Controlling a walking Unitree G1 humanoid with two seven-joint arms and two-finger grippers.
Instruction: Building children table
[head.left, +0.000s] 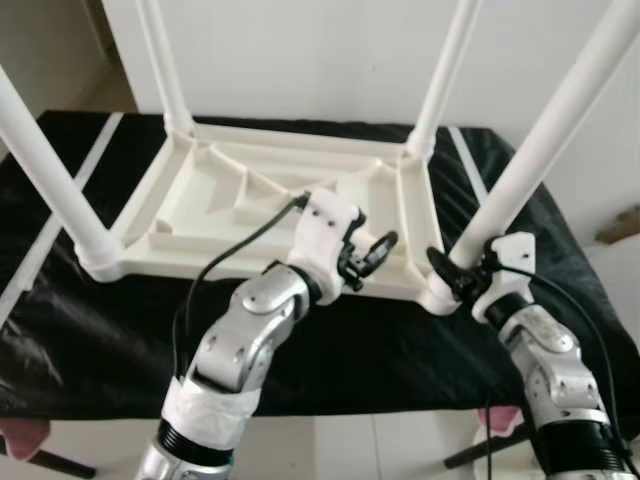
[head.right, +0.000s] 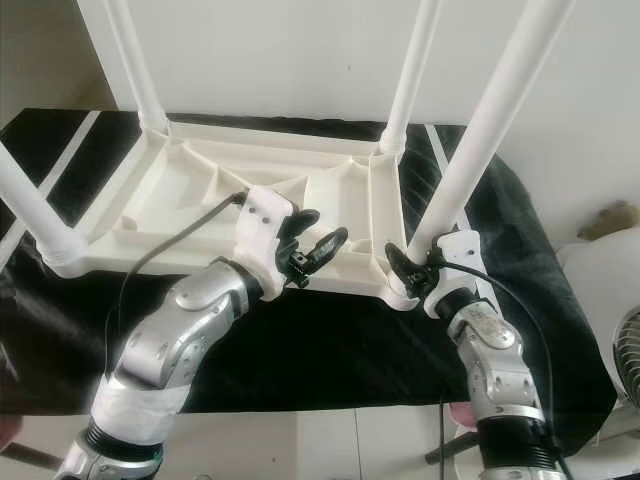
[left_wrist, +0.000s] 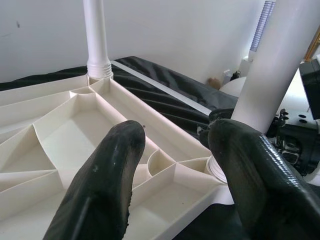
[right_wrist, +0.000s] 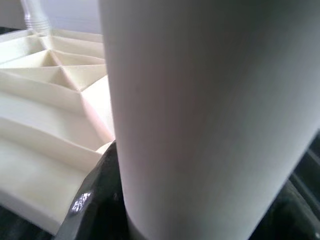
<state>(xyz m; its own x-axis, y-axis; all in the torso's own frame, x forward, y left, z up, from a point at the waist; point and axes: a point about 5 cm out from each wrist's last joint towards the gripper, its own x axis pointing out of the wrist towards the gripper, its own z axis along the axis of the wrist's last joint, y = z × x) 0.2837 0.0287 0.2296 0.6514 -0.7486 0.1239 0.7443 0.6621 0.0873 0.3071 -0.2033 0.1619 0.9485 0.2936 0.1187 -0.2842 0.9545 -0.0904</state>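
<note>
**Right claw clamped on the near-right leg**

Right claw (head.right: 420, 270) is closed around the base of the near-right leg (head.right: 490, 120), right where that leg enters the corner socket of the tabletop (head.left: 200, 262). From my right wrist camera the leg (right_wrist: 200, 115) stands close against the lens, with a black finger (right_wrist: 92, 210) wrapping its foot.

Left claw (head.left: 368, 255) hovers with its fingers apart and gripping nothing, just above the tabletop's near rim, a little to the left of the clamped leg. Through the left wrist camera I see both fingers (left_wrist: 105, 185) spread over the ribbed underside (left_wrist: 65, 135), with the near-right leg (left_wrist: 280, 65) just beside the outer finger.

I see the tabletop lying upside down on a black cloth (head.left: 100, 330); the other three white legs point up from its corners: near-left (head.left: 40, 160), far-left (head.left: 165, 60), far-right (head.left: 450, 70).

I can read no brand, label or writing on any part.
</note>
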